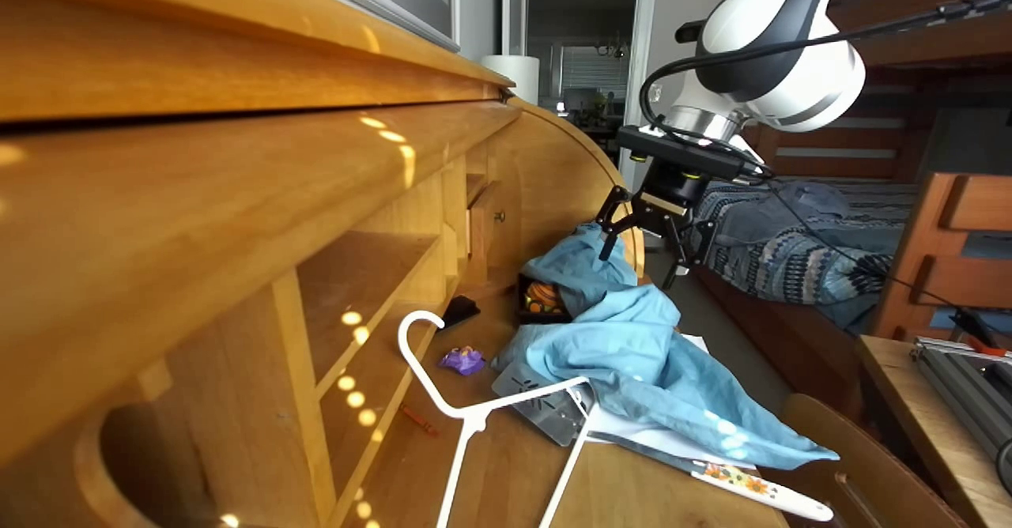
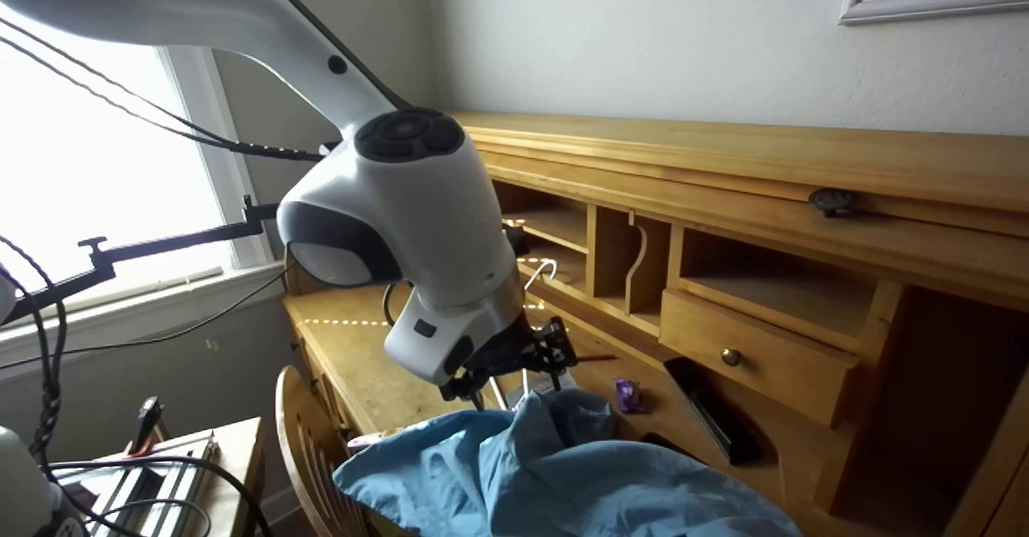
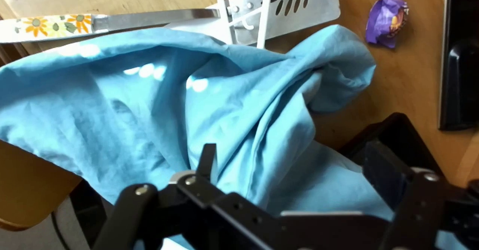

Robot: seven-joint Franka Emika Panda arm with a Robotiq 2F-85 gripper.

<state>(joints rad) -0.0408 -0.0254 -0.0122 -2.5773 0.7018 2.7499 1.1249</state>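
Nearest in the wrist view, the black Robotiq gripper [image 3: 293, 164] holds nothing, its fingers [image 3: 207, 160] spread wide. Crumpled blue cloth [image 3: 239, 104] lies on the desk [image 3: 393, 85] below and between the fingertips; contact with them cannot be confirmed. Its long axis runs from a dark box [image 3: 401, 128], which it partly covers, to a tapered corner pointing out beside a floral-handled turner [image 3: 157, 18]. Beyond, a white hanger [image 3: 265, 14] overlaps the turner's blade. In both exterior views the white-and-black arm [image 1: 798, 85] slopes down from above, wrist bent, gripper directed downward over the cloth.

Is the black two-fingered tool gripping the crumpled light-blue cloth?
No, an exterior view shows the tool above the cloth, jaws apart, nothing between them.
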